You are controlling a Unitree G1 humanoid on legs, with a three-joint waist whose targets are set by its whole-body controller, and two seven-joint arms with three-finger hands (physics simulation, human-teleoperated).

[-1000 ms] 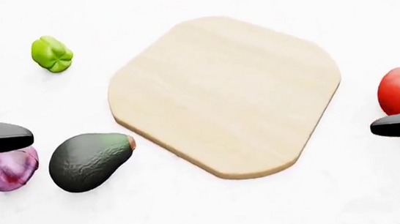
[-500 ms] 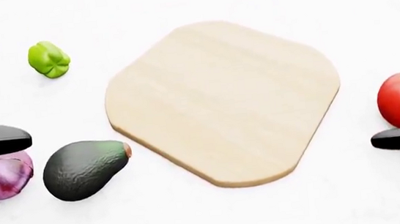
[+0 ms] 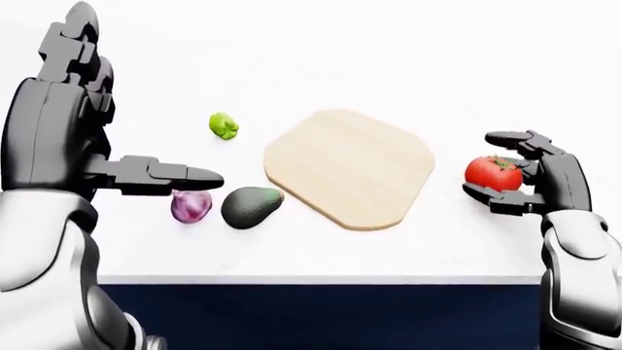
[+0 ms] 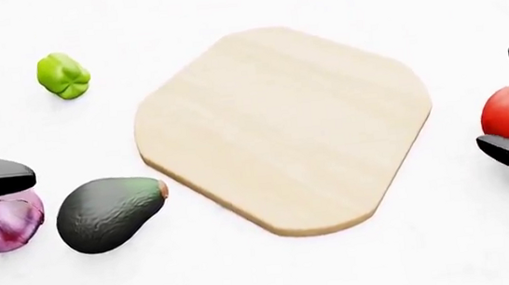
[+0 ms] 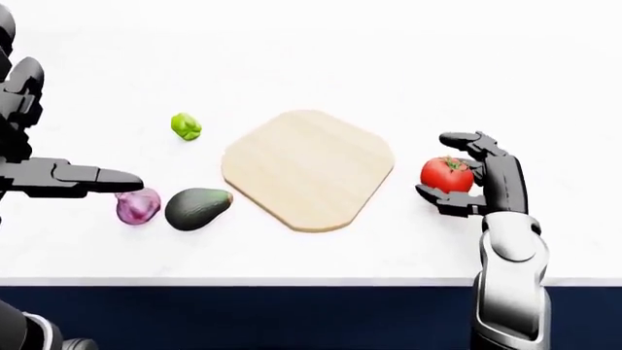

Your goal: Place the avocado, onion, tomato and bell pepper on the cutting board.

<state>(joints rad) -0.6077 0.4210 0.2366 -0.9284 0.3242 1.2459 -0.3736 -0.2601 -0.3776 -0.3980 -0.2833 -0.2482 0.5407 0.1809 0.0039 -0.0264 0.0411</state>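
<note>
the right hand is standing around the tomato, fingers spread open: one finger is arching over the top of the fruit, another is reaching under its lower side, and the palm is sitting on the side away from the cutting board. whether the fingers are actually touching the skin i cannot tell. so the tomato is lying between the hand and the board, with the board off to the left in the left-eye view. by my reading that is what the next move is turning on: close, lift, carry leftward.

the left hand is hanging open above the onion, one finger pointing out flat toward the board and gripping nothing. the avocado is lying just beside the onion, its long axis tilted with the narrow end pointing toward the board's lower left edge, close to it but apart. the bell pepper is sitting well apart, higher in the view. the left hand is the nearer one for those three.

counting: one tomato, one onion, one avocado, one bell pepper, one board. nothing is lying on the board yet.
</note>
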